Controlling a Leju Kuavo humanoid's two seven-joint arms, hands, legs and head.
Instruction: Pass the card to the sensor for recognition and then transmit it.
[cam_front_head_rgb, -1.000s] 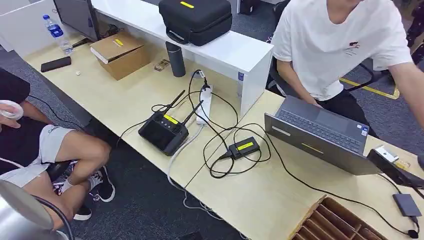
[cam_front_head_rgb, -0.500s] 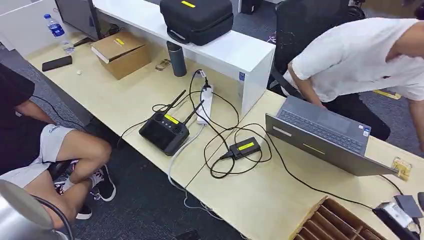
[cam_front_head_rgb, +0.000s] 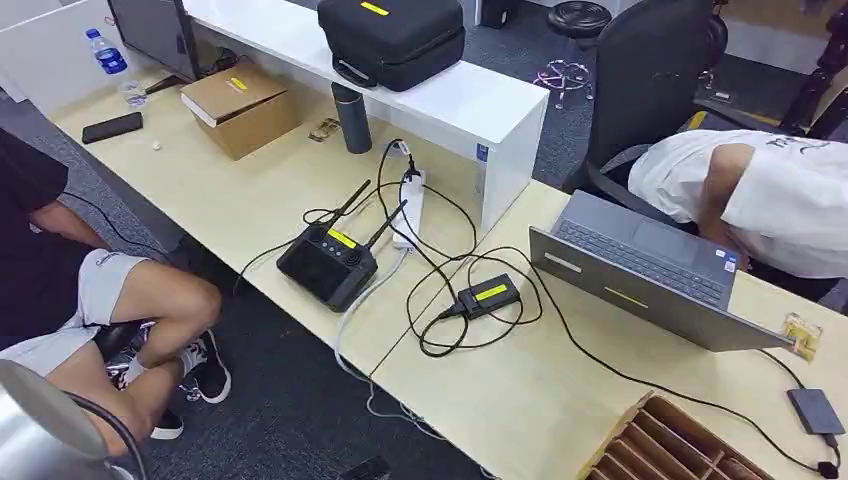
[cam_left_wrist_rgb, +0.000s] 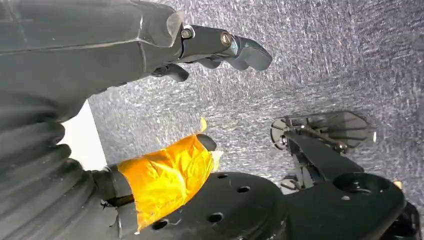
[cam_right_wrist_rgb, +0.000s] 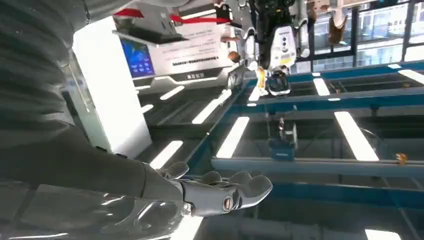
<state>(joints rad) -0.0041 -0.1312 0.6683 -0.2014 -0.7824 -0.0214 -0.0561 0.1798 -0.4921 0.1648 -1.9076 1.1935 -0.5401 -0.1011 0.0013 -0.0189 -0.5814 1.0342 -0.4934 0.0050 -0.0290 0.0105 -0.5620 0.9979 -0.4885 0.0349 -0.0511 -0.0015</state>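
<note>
A power adapter, a small black box with a yellow label, lies flat on the pale wooden desk, ringed by loops of black cable and roughly midway between the desk's front and back edges. Toward the desk's left end we see a black remote controller with two antennas, with a white power strip just behind it. To the adapter's right an open grey laptop faces the back edge, where a person in a white shirt bends low beside an office chair. A wooden compartment tray sits at the front right corner. We cannot tell where the card is. In the left wrist view our left hand hangs over grey carpet, its fingers stretched out and well apart from the thumb wrapped in orange tape, nothing between them. In the right wrist view our right hand points up toward ceiling lights, fingers straight and side by side, and we see nothing held in it.
</note>
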